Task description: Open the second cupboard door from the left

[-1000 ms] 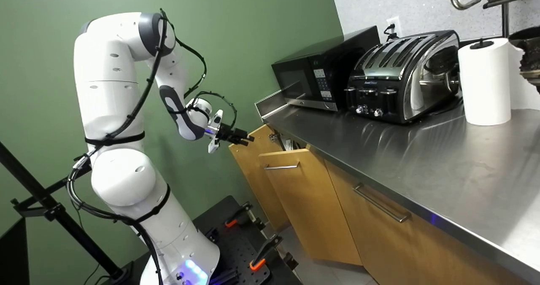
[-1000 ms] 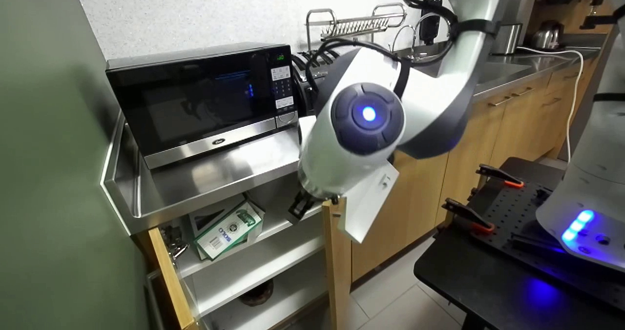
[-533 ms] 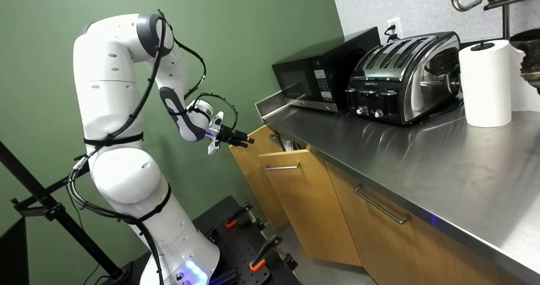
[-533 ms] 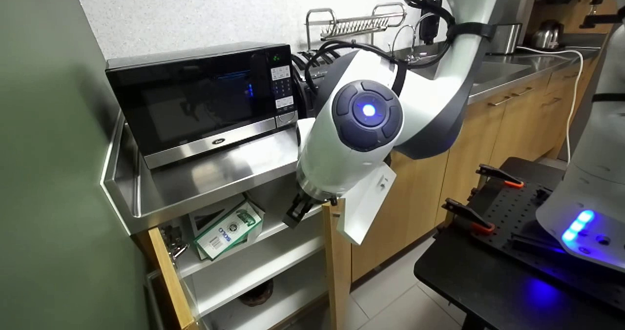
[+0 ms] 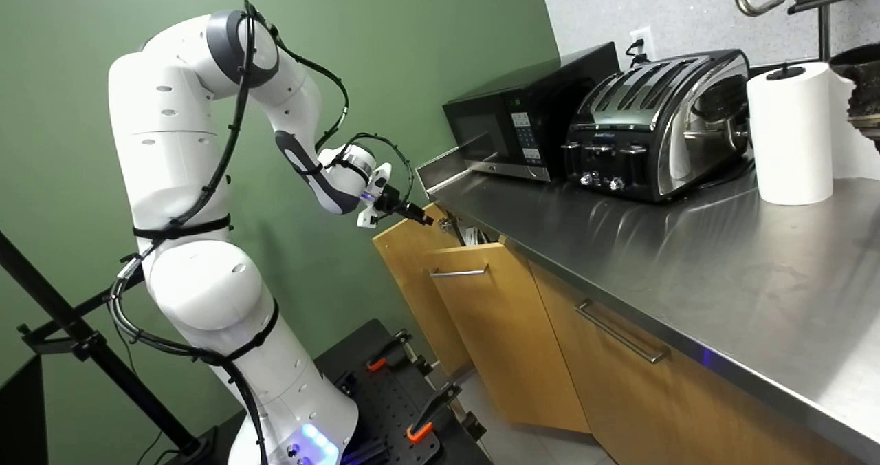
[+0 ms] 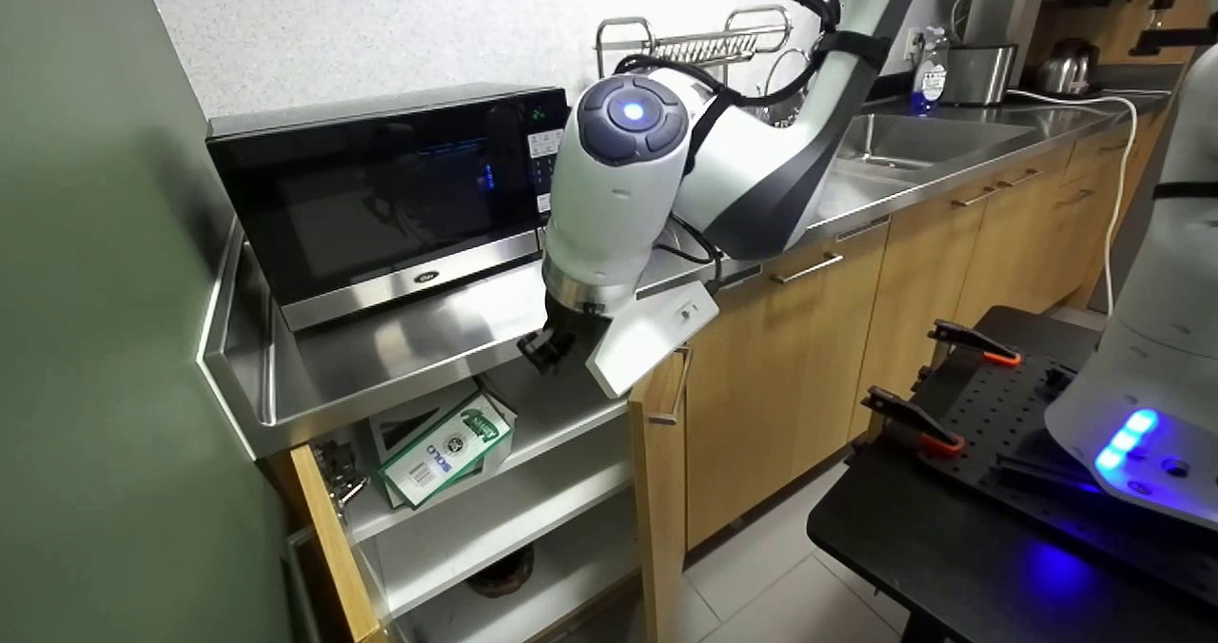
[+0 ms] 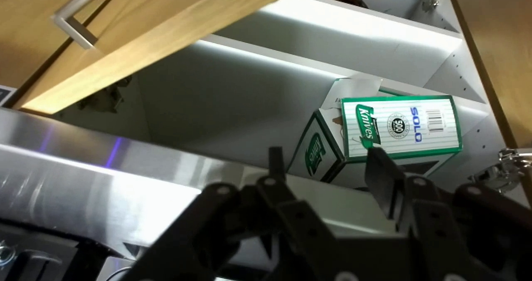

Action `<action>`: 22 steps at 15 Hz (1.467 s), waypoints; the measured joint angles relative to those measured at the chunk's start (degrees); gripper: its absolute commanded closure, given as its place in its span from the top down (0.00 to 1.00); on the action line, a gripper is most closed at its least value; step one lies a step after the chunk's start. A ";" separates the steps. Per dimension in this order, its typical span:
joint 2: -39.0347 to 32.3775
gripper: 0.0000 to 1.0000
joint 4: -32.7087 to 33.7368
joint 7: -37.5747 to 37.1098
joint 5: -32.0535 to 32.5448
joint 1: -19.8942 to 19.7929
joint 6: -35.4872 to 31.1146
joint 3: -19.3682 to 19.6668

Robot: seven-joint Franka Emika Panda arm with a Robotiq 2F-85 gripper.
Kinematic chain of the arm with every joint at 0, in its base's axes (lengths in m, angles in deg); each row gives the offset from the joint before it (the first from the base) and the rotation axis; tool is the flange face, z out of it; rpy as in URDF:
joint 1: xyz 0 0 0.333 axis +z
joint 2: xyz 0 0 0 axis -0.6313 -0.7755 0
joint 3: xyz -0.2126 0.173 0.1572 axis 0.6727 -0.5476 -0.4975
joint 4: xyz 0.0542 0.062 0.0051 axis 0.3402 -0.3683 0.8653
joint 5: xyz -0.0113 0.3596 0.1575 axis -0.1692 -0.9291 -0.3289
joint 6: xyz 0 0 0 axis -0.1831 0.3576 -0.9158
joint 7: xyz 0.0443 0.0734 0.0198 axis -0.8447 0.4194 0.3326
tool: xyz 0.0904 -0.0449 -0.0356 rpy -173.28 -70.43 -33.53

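The second cupboard door from the left, a light-brown wood-grain panel, stands swung open in both exterior views. Its top edge shows at the upper left of the wrist view. Its silver bar handle is also visible in an exterior view and the wrist view. My gripper is open and empty, with nothing between its fingers. It is apart from the door and handle, near the counter's front edge before the open cupboard, in both exterior views.
The leftmost door is also open, beside the green wall. A Solo knives box lies on the top shelf. The steel counter edge runs above the opening. A microwave and toaster stand on the counter.
My arm and gripper have moved toward the counter, away from the door's top, so its handle now shows clearly in an exterior view. Both doors have stayed put.
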 measured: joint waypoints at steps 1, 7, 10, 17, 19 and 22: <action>-0.07 0.16 0.42 1.64 -1.42 -0.02 -2.17 1.37; -3.81 0.00 2.97 15.32 -15.94 0.14 -7.65 6.51; -6.52 0.00 4.69 22.29 -24.54 1.09 -7.57 7.97; -9.31 0.00 8.69 33.88 -43.95 7.35 2.69 12.24; -9.32 0.00 9.63 34.77 -46.97 9.32 7.16 13.62; -9.38 0.00 10.55 34.88 -49.96 10.88 13.43 14.67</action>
